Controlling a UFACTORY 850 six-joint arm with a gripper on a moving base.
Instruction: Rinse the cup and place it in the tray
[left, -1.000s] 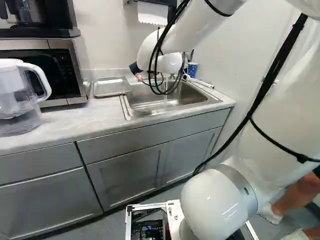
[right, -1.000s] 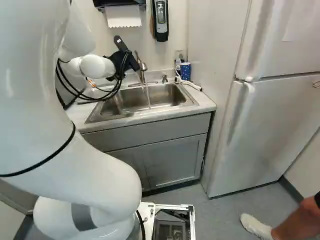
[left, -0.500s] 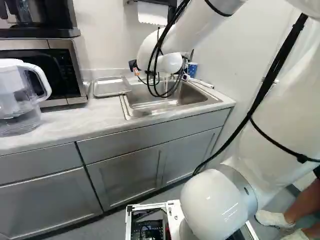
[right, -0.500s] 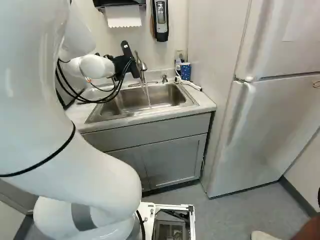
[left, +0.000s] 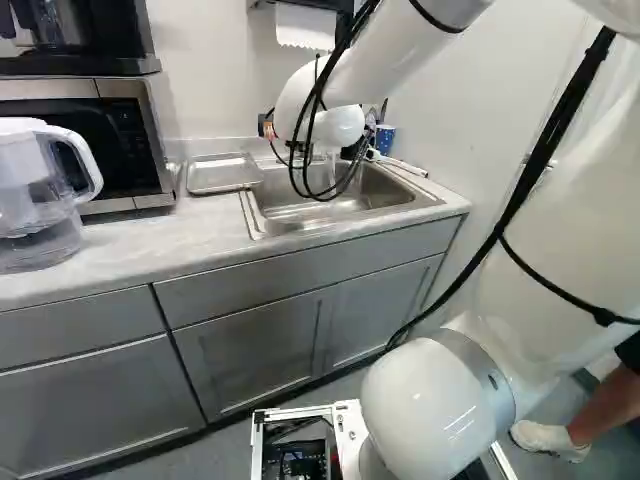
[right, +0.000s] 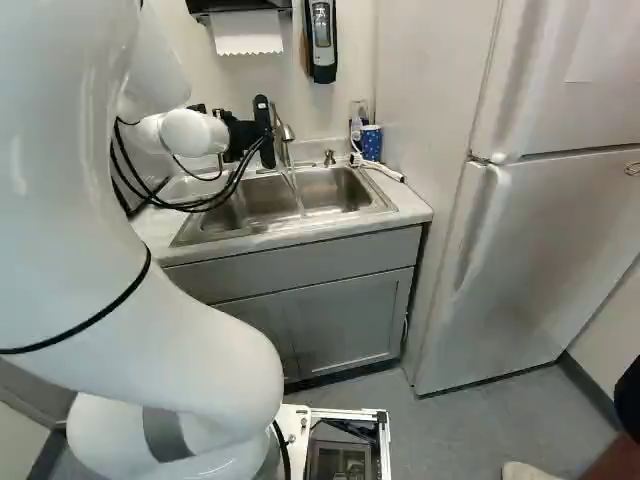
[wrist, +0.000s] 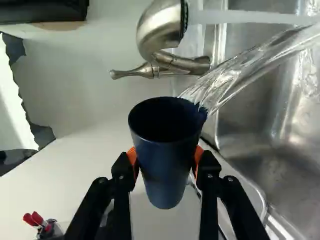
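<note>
Sink: the metal sink (right: 265, 205) is at eleven o'clock in the right base view; it is set in the pale counter (left: 130, 240).
Faucet: the faucet (wrist: 167, 30) is close to the cup, at twelve o'clock from it if twelve is straight ahead of the fingers; its lever (wrist: 131, 73) is at eleven and it stands very near also.
Tray: the shallow metal tray (left: 222, 175) is on the counter, at nine o'clock from the sink in the left base view and just beside it.
Neighbours: the clear pitcher (left: 35, 200) and the microwave (left: 120, 130) are farther at nine o'clock; the blue dotted cup (right: 371, 144) is at two o'clock from the sink, by its far corner; the refrigerator (right: 540, 260) is at three.
Gripper: the gripper (right: 263, 135) is over the far side of the sink; it is grasping the cup, with one orange pad (wrist: 132, 160) against each side; the fingers are apart by the cup's width only.
Cup: the cup (wrist: 166, 167) is dark blue, narrower at its base; it is between the pads near the faucet, tilted, with the mouth turned sideways; the inside looks dark.
Water: a clear sheet of water (wrist: 225, 80) spreads between the cup's rim and the basin, at one o'clock from the cup.
</note>
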